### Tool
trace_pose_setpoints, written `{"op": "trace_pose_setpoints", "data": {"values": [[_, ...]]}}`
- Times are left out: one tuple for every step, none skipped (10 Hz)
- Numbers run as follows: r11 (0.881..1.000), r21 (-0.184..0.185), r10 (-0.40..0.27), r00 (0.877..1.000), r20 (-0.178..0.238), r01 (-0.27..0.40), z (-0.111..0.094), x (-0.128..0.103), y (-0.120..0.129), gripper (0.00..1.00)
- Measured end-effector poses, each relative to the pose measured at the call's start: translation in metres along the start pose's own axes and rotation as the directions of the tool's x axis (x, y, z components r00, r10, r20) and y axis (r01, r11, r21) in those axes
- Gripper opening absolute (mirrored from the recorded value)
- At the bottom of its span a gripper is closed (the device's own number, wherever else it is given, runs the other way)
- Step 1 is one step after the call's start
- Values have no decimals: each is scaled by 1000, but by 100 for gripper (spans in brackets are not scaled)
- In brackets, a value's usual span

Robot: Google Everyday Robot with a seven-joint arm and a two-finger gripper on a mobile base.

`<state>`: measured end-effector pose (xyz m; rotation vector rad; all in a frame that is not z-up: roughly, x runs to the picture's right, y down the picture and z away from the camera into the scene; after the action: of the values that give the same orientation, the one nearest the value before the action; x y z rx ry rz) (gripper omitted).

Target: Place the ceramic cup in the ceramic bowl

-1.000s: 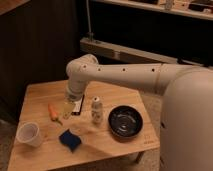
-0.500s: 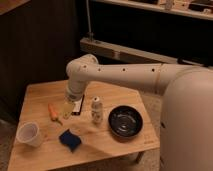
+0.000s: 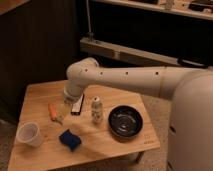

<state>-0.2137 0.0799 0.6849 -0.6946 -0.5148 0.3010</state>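
The white ceramic cup (image 3: 29, 134) stands upright at the front left of the wooden table (image 3: 125, 145). The glossy black ceramic bowl (image 3: 125, 121) sits at the right of the table, well apart from the cup. My white arm reaches from the right across the table. The gripper (image 3: 65, 111) hangs below the wrist above the table's middle left, close to an orange object, up and right of the cup and left of the bowl.
An orange carrot-like object (image 3: 52, 111) lies by the gripper. A mostly white flat item (image 3: 77, 107) lies under the wrist. A small white shaker (image 3: 96, 111) stands between gripper and bowl. A blue sponge (image 3: 69, 139) lies near the front edge. A dark shelf unit stands behind.
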Motion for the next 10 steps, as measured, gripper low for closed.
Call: {"op": "trace_pose_setpoints", "data": {"values": [[1000, -3, -18, 999, 49, 18, 1, -9, 9, 80], [999, -8, -43, 994, 97, 44, 5, -23, 19, 80], [997, -14, -68, 991, 113, 70, 11, -36, 27, 80], [996, -22, -88, 990, 114, 91, 19, -48, 31, 80], [992, -31, -116, 987, 112, 120, 30, -67, 36, 80], [989, -36, -136, 985, 111, 140, 37, -79, 39, 80], [986, -40, -159, 981, 109, 164, 45, -92, 41, 80], [982, -41, -179, 979, 100, 184, 50, -99, 42, 80], [979, -43, -197, 976, 90, 201, 56, -106, 45, 80], [977, -41, -206, 975, 80, 209, 62, -108, 44, 80]]}}
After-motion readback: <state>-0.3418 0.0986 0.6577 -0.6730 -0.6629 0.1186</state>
